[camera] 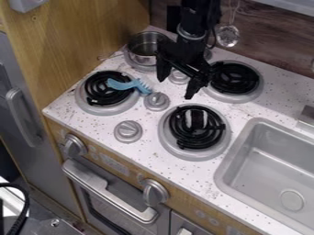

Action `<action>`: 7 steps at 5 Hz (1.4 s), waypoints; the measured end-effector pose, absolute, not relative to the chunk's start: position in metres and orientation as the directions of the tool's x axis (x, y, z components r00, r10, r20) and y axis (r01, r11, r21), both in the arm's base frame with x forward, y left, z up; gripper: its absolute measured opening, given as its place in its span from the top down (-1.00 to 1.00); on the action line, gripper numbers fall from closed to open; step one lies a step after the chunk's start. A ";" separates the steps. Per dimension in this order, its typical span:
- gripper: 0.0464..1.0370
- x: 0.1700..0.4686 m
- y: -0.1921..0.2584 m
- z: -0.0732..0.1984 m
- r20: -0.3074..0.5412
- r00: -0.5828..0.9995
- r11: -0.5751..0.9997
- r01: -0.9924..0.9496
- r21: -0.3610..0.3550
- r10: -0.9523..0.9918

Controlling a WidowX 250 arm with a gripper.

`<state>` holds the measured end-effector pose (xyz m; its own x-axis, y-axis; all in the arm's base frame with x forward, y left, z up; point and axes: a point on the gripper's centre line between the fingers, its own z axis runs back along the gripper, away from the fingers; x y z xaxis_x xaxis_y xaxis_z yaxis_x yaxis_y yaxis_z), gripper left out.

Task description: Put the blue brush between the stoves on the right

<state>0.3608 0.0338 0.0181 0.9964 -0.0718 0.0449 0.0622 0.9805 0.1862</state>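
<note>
Hanging over the worktop (199,180), toward its back edge, the hand (176,86) is spread wide, and nothing is gripped by it. The blue brush (124,85) is supported by the burner (98,108) nearest the front left corner, its bristled head pointed away from the left edge, toward a grey knob (157,101).

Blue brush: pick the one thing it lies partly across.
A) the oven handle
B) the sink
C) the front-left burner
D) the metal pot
C: the blue brush lies partly over the black coils of the front-left burner, its toothed end toward a small knob.
</note>
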 end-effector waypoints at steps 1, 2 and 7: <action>-0.92 0.354 0.033 0.004 0.002 0.998 0.982 0.068 0.179 -0.069; -0.92 0.373 0.046 -0.004 0.002 0.999 0.990 0.034 0.135 -0.035; -0.92 0.428 0.158 -0.049 -0.083 0.989 0.987 -0.114 0.117 0.124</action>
<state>0.4275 0.1579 -0.0487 0.9888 0.1241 -0.0826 -0.1140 0.9865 0.1174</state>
